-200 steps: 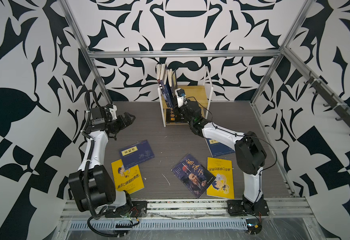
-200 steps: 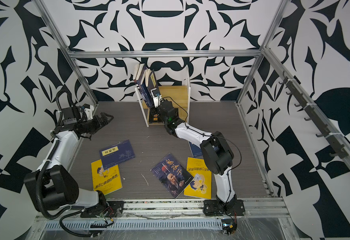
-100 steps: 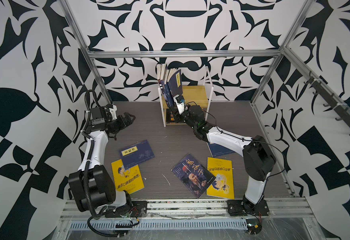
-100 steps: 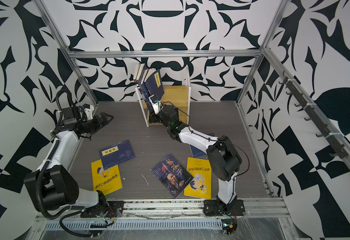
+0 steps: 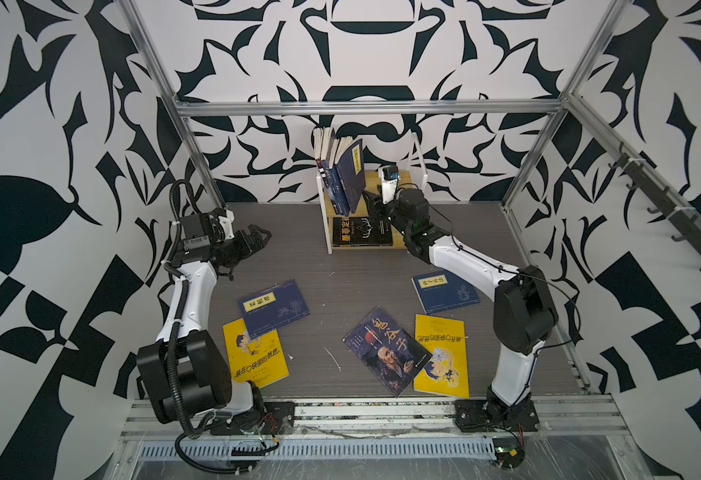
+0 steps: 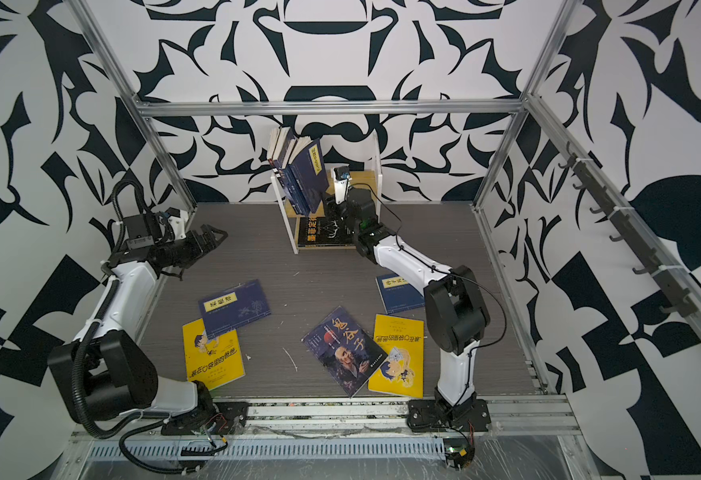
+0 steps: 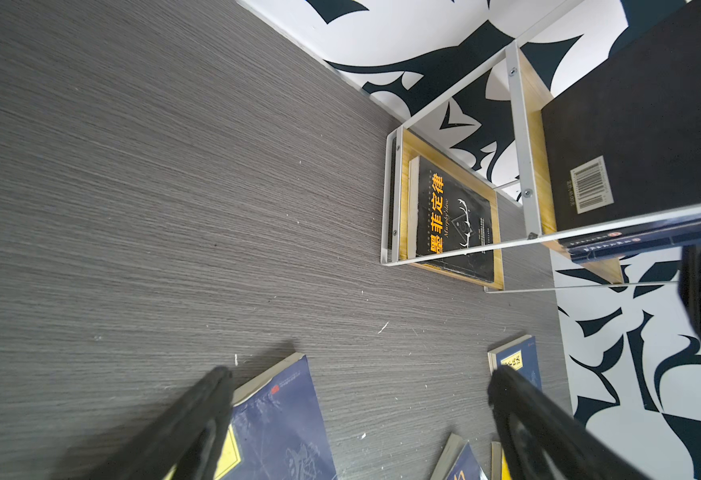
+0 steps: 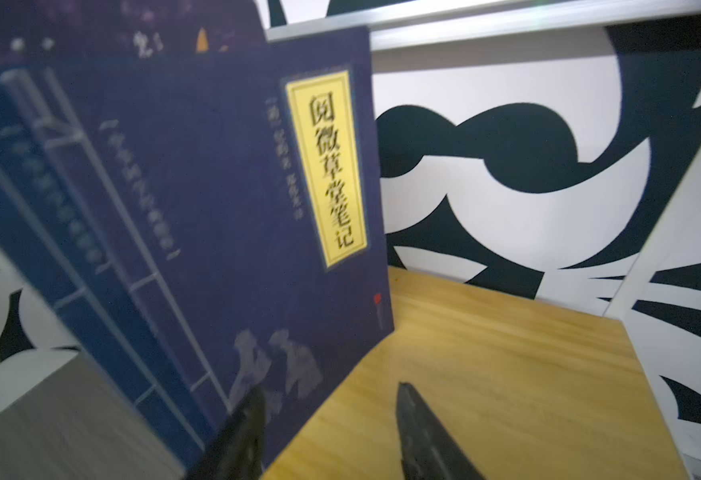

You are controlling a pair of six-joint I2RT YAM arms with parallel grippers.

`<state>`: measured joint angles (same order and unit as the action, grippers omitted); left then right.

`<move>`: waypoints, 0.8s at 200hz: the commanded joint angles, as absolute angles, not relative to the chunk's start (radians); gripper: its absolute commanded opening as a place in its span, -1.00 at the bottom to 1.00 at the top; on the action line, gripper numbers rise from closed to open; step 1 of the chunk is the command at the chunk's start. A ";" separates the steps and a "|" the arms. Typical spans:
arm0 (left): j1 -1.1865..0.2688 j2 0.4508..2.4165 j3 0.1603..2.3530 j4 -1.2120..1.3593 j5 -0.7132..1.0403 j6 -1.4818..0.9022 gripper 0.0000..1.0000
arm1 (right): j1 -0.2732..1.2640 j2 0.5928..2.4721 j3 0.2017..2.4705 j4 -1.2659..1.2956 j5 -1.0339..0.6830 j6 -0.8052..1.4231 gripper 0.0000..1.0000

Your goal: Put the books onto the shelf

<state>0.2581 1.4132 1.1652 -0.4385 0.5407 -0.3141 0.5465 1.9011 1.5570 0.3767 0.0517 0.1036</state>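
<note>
Left hand [image 5: 260, 235], right hand [image 8: 330, 392], both agape

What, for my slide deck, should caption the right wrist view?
Open right end effector beside a tilted navy book standing on the shelf's upper wooden board.

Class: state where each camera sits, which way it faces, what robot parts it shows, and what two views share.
Top views: high in front, looking down toward the back wall; left arm, right arm show.
Left wrist: on left arm, facing the shelf across the table; left claw shows.
Right wrist: on right arm, facing the navy book; right claw shows.
Shared: black book, top and left wrist views.
</note>
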 commanded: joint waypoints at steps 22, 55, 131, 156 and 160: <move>0.262 1.396 1.176 -0.437 0.554 -0.307 0.99 | 0.527 2.031 1.835 0.253 0.239 0.094 -0.76; 0.265 1.387 1.171 -0.438 0.555 -0.304 0.99 | 0.512 2.170 2.019 0.174 0.275 0.081 -1.00; 0.264 1.386 1.172 -0.435 0.557 -0.307 1.00 | 0.429 2.383 2.271 0.144 0.025 0.098 -1.00; 0.264 1.385 1.170 -0.437 0.557 -0.307 0.99 | 0.405 2.441 2.351 0.132 -0.072 0.097 -1.00; 0.264 1.385 1.170 -0.435 0.557 -0.307 1.00 | 0.401 2.451 2.365 0.131 -0.092 0.097 -1.00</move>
<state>0.2596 1.4128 1.1652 -0.4385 0.5430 -0.3141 0.4202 2.4397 2.2669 0.1211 0.0452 0.0948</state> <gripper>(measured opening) 0.997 0.049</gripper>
